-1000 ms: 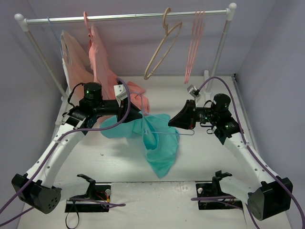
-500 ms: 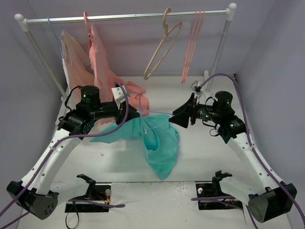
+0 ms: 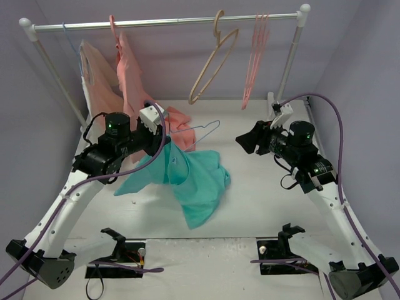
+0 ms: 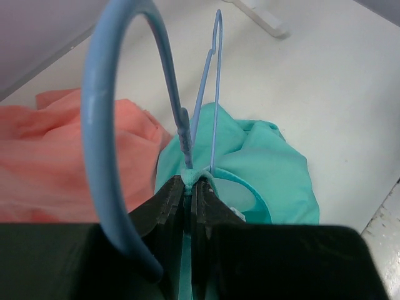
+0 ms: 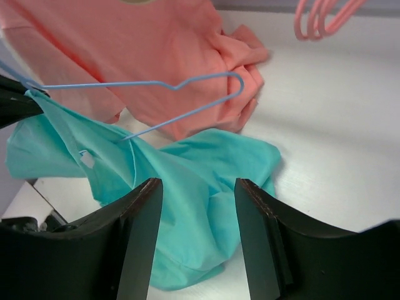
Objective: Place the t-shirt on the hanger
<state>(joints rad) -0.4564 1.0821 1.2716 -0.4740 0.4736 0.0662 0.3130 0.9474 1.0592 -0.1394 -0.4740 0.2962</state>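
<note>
Left tool (image 4: pixel 190 187) was clamped on hanger (image 4: pixel 92 125) neck and t-shirt (image 3: pixel 200 181) collar. Long axis was pointed toward part-open right tool (image 3: pixel 245 142).

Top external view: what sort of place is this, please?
Probably a robotics test booth staged as a clothes corner: a white clothes rail carrying a thick beige hanger and a salmon-pink fabric garment, plain lilac walls closing in a white table, and two robot arms mounted at its near edge.
</note>
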